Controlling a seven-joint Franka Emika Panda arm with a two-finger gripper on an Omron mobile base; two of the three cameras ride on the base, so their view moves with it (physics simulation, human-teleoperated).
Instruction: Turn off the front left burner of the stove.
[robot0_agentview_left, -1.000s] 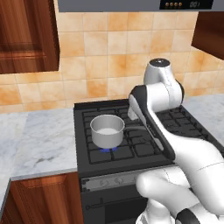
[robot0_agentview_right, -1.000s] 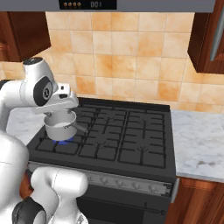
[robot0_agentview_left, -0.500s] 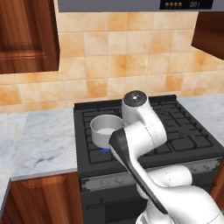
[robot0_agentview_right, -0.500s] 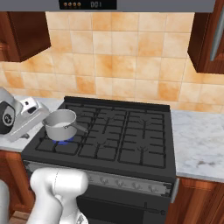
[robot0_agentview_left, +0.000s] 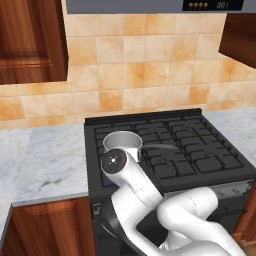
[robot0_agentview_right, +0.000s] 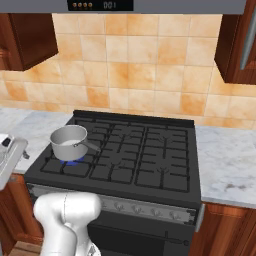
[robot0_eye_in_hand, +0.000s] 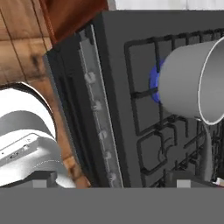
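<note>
A silver saucepan (robot0_agentview_right: 68, 142) is sitting on the front left burner (robot0_agentview_right: 73, 161) of the stove (robot0_agentview_right: 150, 150), and a blue flame (robot0_eye_in_hand: 154, 81) is glowing under its base. In the hand view the knob strip (robot0_eye_in_hand: 98, 109) is running along the stove's front edge with its small knobs in a row. The gripper's opening is not showing clearly, so I cannot tell whether it is wide or narrow.

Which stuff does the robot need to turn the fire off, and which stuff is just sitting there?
Needed: the stove, its front left burner with the blue flame, the knob strip.
Just there: saucepan, marble counter, wooden cabinets.
</note>
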